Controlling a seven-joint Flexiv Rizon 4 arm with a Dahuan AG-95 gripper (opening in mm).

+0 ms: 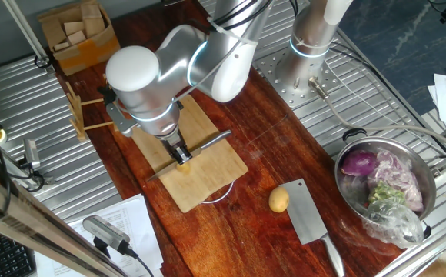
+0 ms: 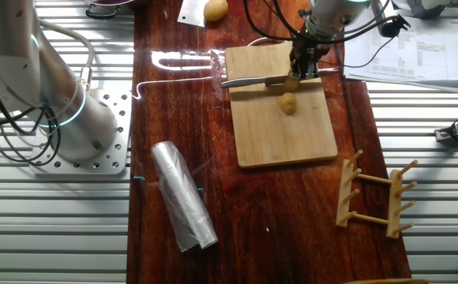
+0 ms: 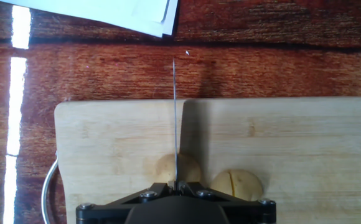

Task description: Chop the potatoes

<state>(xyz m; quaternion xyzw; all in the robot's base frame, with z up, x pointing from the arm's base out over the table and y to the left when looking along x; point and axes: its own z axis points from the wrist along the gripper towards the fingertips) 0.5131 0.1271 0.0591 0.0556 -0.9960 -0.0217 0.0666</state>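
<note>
Nearest us, our gripper (image 3: 177,186) is clamped on the knife (image 3: 175,118), blade edge-down across one of the potatoes (image 3: 177,168) directly beneath; the other, already scored, lies just beside it on the cutting board (image 3: 305,143).

My one fixed view looks down from high on one long side of the surface (image 1: 273,165), taking in the cutting board (image 1: 200,165) with the arm's base behind it. My other fixed view looks steeply down from the opposite side, the same board (image 2: 280,118) near its top edge. Both share that board. My hand view sits close above it (image 3: 305,146), looking straight down.
</note>
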